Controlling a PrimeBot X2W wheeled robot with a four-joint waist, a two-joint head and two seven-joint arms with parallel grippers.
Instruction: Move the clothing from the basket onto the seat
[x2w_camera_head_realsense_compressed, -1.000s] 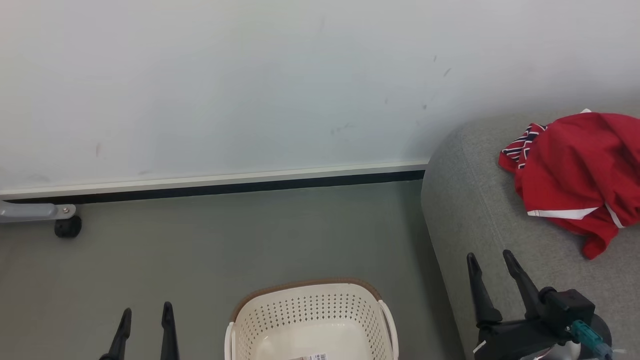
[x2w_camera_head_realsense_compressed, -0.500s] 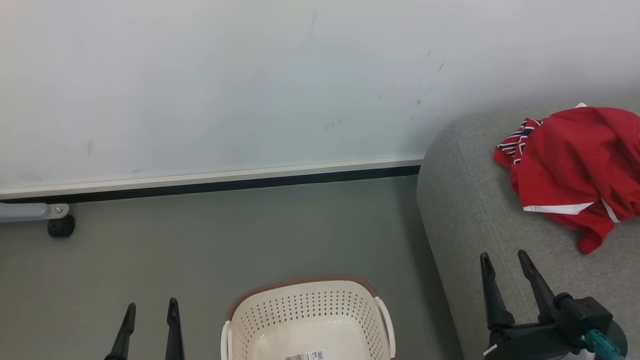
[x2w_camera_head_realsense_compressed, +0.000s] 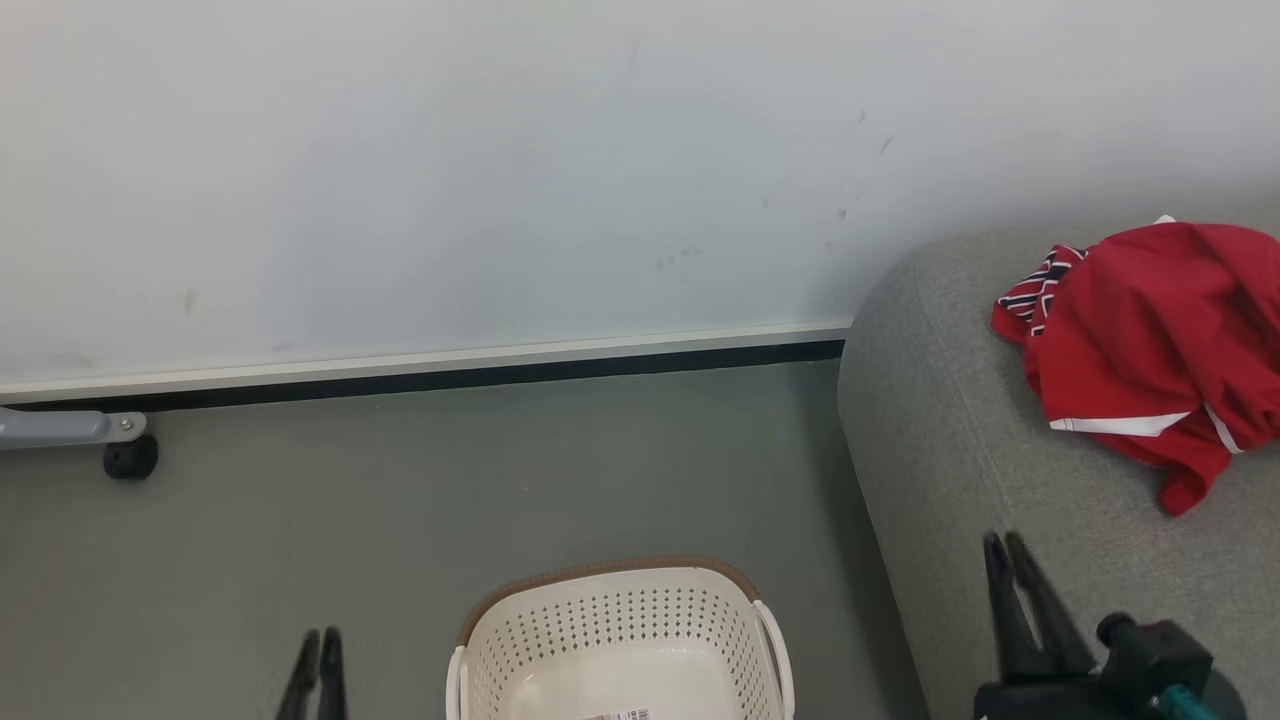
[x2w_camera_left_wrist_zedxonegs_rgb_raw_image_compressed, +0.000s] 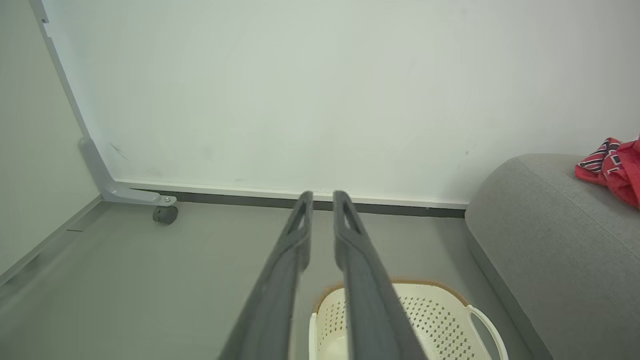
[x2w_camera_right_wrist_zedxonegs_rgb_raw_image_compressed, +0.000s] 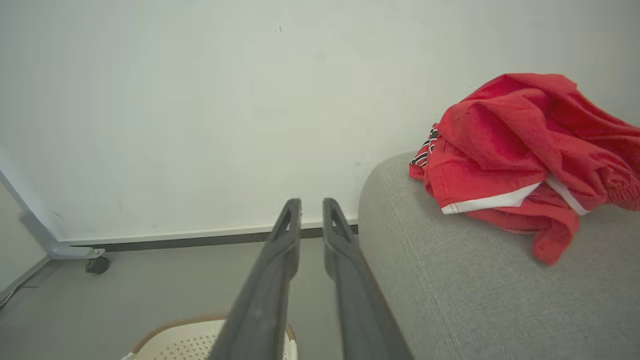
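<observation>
Grey floor (x2w_camera_head_realsense_compressed: 400, 500), white wall (x2w_camera_head_realsense_compressed: 500, 150): red clothing (x2w_camera_head_realsense_compressed: 1150, 350) lies heaped on the seat (x2w_camera_head_realsense_compressed: 950, 450), the basket (x2w_camera_head_realsense_compressed: 620, 620) standing beside it; my left fingers (x2w_camera_head_realsense_compressed: 331, 665) and right fingers (x2w_camera_head_realsense_compressed: 1003, 590) are pinched narrow, gripping nothing.

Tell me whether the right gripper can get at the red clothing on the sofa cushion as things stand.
Probably yes. Only bare grey sofa cushion lies between the right gripper and the red clothing. The gripper is closing, so it would have to open first.
</observation>
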